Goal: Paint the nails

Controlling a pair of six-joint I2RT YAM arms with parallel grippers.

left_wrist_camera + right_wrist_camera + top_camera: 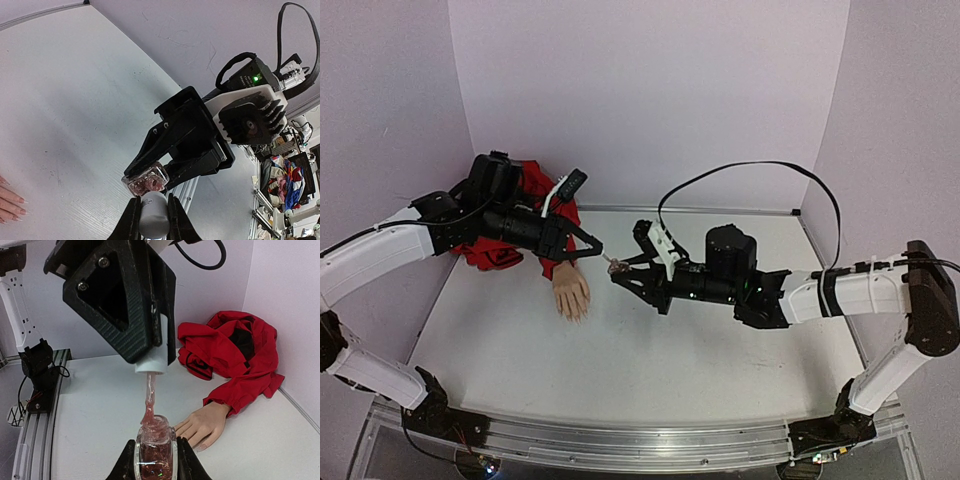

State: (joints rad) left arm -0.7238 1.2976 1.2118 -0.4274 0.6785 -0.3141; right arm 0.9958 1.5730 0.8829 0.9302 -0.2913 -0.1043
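Pinching white cap [151, 360] in left gripper [595, 250], trailing its gooey brush [149, 395] down to polish bottle [155, 450], clamping that bottle in right gripper [618, 272], nails [22, 200] up on mannequin hand [570, 292], flat on table [700, 350], by red sleeve [235, 350].

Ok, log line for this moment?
left gripper: shut on cap | brush: at bottle mouth | right gripper: shut on bottle | mannequin hand: on table
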